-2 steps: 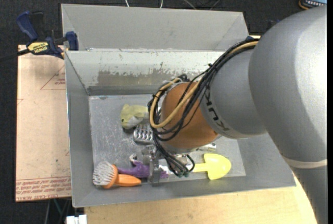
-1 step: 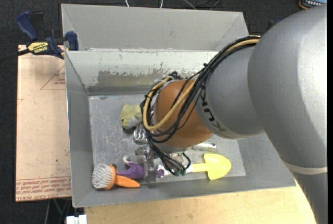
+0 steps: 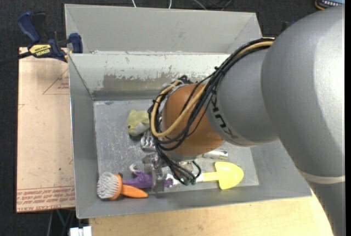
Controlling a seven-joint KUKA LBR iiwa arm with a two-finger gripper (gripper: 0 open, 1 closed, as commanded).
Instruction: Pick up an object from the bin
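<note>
Low in the bin [image 3: 112, 136], the pincer [image 3: 157, 170] hangs just right of a purple toy [image 3: 142, 179] lying roughly crosswise. Whether the pincer is apart or together cannot be told.

The grey metal bin [image 3: 82, 136] has sloping walls and a scuffed floor. In its near left corner lies a brush [image 3: 112, 186] with white bristles and an orange handle. The handle touches a purple toy [image 3: 142, 179] beside it. A yellow spade [image 3: 226, 175] lies along the near edge, toward the right corner. A pale yellow lump [image 3: 137, 119] sits left of the floor's middle.
</note>
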